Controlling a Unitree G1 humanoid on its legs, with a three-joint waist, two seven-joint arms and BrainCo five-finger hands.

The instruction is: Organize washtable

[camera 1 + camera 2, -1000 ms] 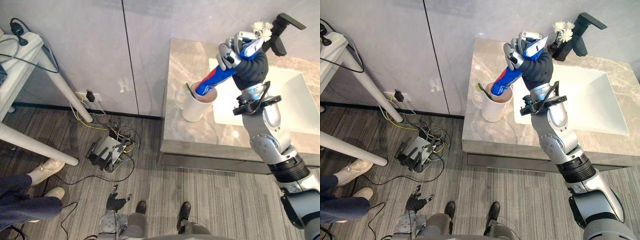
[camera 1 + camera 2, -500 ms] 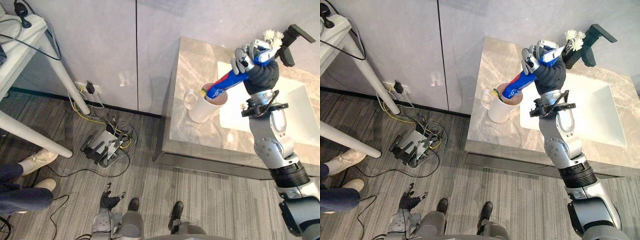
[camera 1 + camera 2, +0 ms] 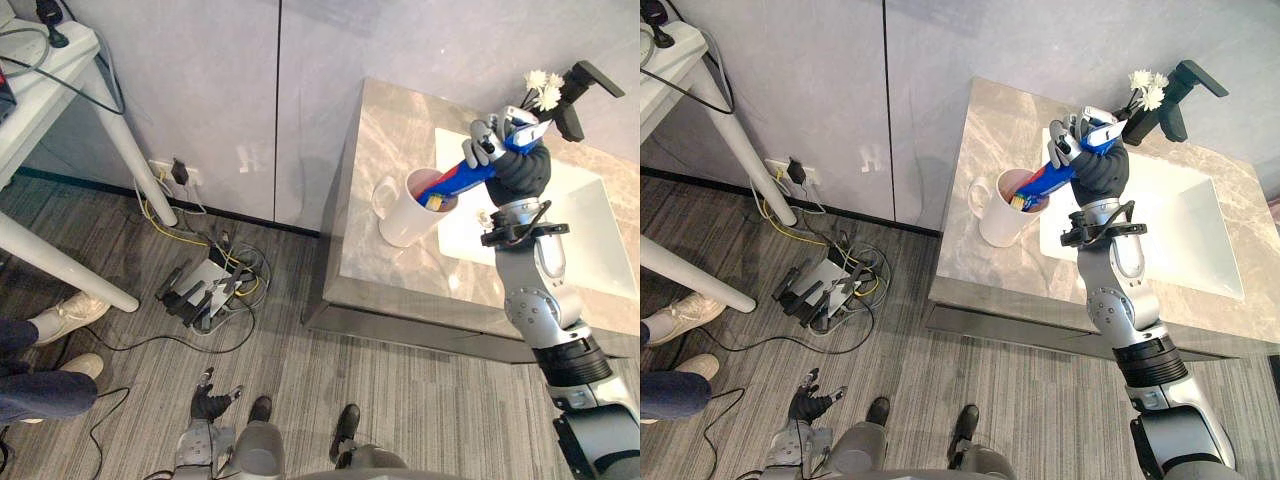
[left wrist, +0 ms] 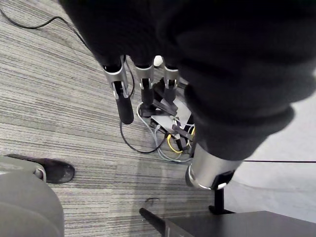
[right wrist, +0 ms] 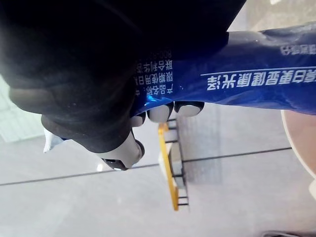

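Note:
A white mug (image 3: 402, 212) stands on the marble washtable (image 3: 400, 110), near its left edge and beside the sink. My right hand (image 3: 512, 152) is shut on a blue toothpaste tube (image 3: 457, 181). The tube slants down to the left, with its lower end inside the mug. A small yellow item (image 3: 433, 203) also sits in the mug. In the right wrist view my fingers (image 5: 160, 112) curl round the tube (image 5: 247, 84), with the mug's rim (image 5: 302, 143) past it. My left hand (image 4: 123, 101) hangs low over the floor with straight fingers, holding nothing.
A white sink basin (image 3: 590, 215) lies right of the mug, with a black faucet (image 3: 588, 82) and white flowers (image 3: 541, 86) behind it. On the floor are a router with tangled cables (image 3: 205, 290), white table legs (image 3: 60, 270) and a person's shoes (image 3: 55, 315).
My right hand has come down and the tube's end has gone from the mug's rim to inside the mug. The camera has shifted, so the whole scene sits differently.

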